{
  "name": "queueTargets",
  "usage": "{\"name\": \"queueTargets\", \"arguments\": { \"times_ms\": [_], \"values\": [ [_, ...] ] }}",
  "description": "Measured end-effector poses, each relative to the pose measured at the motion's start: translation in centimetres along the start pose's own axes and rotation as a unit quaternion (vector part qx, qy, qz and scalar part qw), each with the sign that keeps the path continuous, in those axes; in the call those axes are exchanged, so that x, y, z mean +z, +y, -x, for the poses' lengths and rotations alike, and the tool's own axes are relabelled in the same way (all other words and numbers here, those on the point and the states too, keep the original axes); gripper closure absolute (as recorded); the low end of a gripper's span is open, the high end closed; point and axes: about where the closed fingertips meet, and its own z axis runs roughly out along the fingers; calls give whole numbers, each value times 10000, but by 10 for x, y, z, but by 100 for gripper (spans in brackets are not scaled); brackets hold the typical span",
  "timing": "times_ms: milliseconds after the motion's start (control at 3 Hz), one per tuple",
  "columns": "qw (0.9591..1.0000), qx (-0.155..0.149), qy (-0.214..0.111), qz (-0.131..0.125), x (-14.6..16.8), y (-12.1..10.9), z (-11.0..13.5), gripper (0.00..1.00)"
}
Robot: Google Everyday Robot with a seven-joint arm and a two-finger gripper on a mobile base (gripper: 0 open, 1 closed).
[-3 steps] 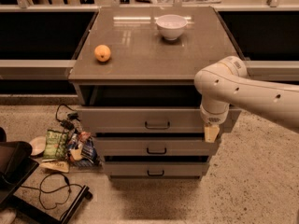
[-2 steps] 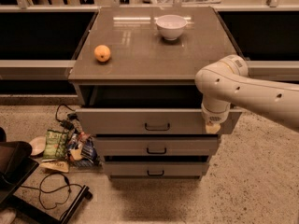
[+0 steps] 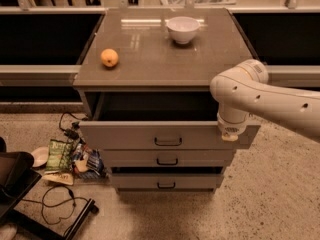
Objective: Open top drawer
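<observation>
– Speckled flooring and dark shelving were pictured around a grey cabinet (image 3: 165, 66). What was shown of the task?

– The top drawer (image 3: 125, 135) was seen partly drawn out. Its front stood forward of the cabinet top, and a dark gap was shown behind it. The gripper (image 3: 230, 134) was placed at the upper edge of the front, near its right-hand end in the picture. It hung from an arm (image 3: 270, 96) brought in from picture right.

– Was the gripper's state recorded?

– It could not be told whether it was open or closed. Only a pale tip was shown against the edge.

– On which relation was the coming move judged to turn?

– The front's long axis was laid left to right, square to the line of pull. The handle (image 3: 168, 142) was left at mid-front, to picture left of the gripper and slightly below it. A straight draw toward the camera was judged to be called for. Applied so far off-centre, it was thought liable to skew the drawer.

– And the surroundings?

– An orange (image 3: 109, 57) and a white bowl (image 3: 183, 29) were set well apart on the cabinet top. Two shorter drawers (image 3: 130, 159) were shown below. Snack packets (image 3: 60, 154) and a cable (image 3: 55, 204) were strewn on the floor at picture left, beside the cabinet.
</observation>
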Motion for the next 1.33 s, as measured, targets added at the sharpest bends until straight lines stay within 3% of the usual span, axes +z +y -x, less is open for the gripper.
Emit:
{"name": "queueTargets", "arguments": {
  "times_ms": [333,667,1333],
  "values": [
    [10000,0,0,0,-3,-2,0,81],
    [10000,0,0,0,-8,-3,0,50],
    [10000,0,1,1,-8,-3,0,4]
  ]
}}
